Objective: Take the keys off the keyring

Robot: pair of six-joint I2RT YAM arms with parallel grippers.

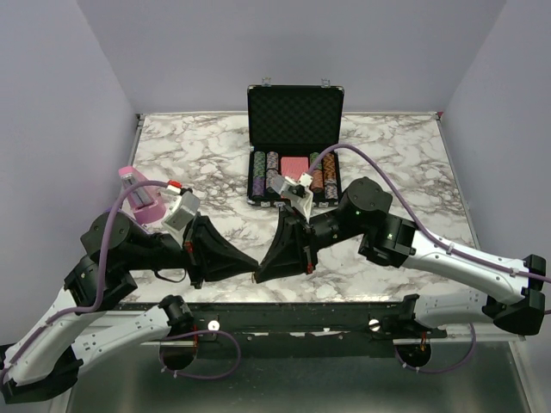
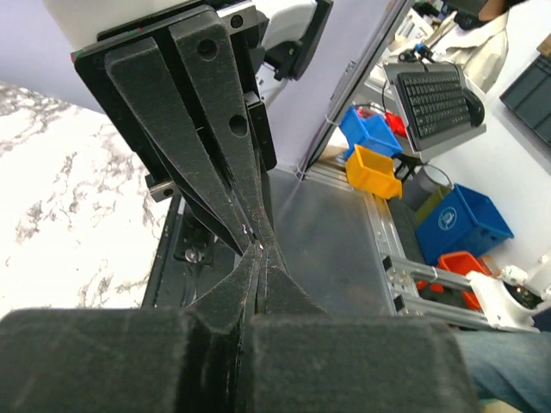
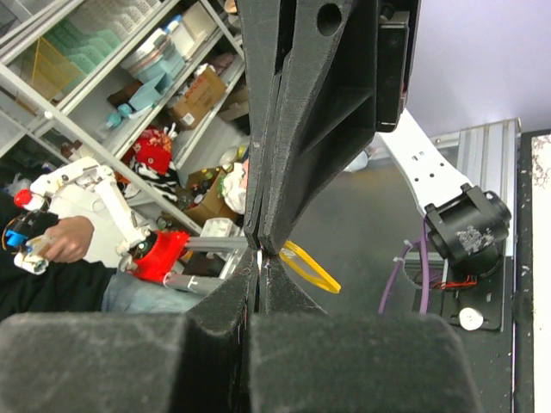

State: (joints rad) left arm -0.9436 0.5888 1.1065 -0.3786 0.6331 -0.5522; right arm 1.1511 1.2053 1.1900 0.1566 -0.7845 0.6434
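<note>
My two grippers meet tip to tip above the table's near edge, the left gripper (image 1: 249,274) coming from the left and the right gripper (image 1: 262,274) from the right. In the right wrist view the right gripper (image 3: 260,263) is shut, with a thin silver key (image 3: 259,257) showing as a sliver between its tips. The yellow keyring (image 3: 312,269) sticks out sideways from where the tips meet, right at the left gripper's shut tips (image 3: 265,244). In the left wrist view the left gripper (image 2: 257,253) is shut; only a tiny metal glint (image 2: 256,247) shows and the keyring is hidden.
An open black chip case (image 1: 295,116) with rows of poker chips stands at the back middle of the marble table (image 1: 396,163). A pink container (image 1: 142,198) sits at the left edge beside the left arm. Purple cables loop off both arms.
</note>
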